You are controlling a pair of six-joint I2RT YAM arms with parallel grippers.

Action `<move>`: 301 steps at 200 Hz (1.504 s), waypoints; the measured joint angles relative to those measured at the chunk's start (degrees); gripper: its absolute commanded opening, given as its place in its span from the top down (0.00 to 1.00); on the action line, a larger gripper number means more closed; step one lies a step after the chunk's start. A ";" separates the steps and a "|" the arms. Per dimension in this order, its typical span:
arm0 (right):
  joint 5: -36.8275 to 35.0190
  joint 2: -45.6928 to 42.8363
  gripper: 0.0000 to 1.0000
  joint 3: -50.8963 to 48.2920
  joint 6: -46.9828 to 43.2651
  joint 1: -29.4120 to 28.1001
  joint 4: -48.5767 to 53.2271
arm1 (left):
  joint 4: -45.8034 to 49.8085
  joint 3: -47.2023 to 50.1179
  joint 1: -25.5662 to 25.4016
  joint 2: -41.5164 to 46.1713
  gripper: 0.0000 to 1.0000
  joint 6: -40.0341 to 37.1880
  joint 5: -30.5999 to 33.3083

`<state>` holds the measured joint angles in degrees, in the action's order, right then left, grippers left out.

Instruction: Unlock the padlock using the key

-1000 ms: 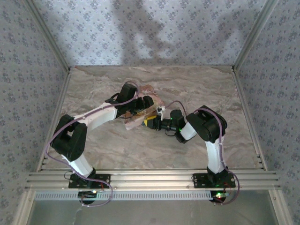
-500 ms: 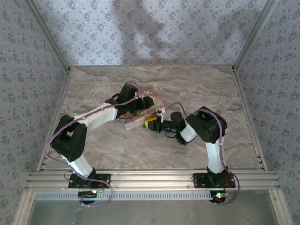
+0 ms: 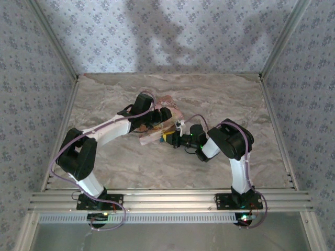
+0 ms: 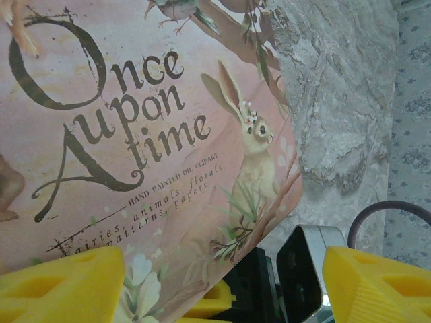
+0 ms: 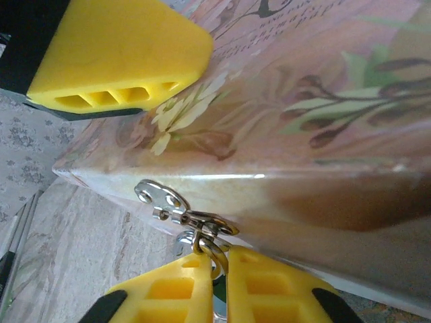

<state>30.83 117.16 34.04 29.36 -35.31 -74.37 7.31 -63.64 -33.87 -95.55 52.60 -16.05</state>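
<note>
The step in hand was getting hold of the lock. The pink box (image 4: 135, 134) lay near the middle of the worktop (image 3: 220, 99), and the padlock (image 5: 210, 247) hung from a small metal hasp (image 5: 161, 197) on the box's side wall, low in the centre of the right wrist view. The right hand (image 5: 221, 269) had its yellow fingers drawn together on the padlock. The shackle loop showed just above the tips, while the body was mostly hidden between them.

The left hand (image 4: 222, 289) stood wide apart, clamped on nothing. One finger (image 5: 114, 60) lay on the lid at the upper left of the right wrist view, and the other hung past the box's corner, probably to steady the box.

Whether a key was already in the lock could not be told. The next move likely called for a firm pinch and a small, careful twist – the lock was tiny, and the box could slide if the lid were not held down.
</note>
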 measured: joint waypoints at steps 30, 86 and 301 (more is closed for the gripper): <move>-0.04 0.00 0.98 0.00 1.33 0.00 0.00 | -0.15 0.22 0.00 0.20 0.22 -0.02 0.04; -0.63 -0.04 1.00 -0.17 3.43 0.02 -0.20 | -0.48 0.48 0.00 0.31 0.22 0.00 0.20; -5.05 -3.37 1.00 -2.67 14.91 0.72 1.77 | -5.46 3.13 -1.27 1.29 0.22 2.58 2.19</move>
<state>25.78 113.80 31.38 44.27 -34.59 -72.60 1.85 -60.51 -35.14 -94.26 55.18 -13.87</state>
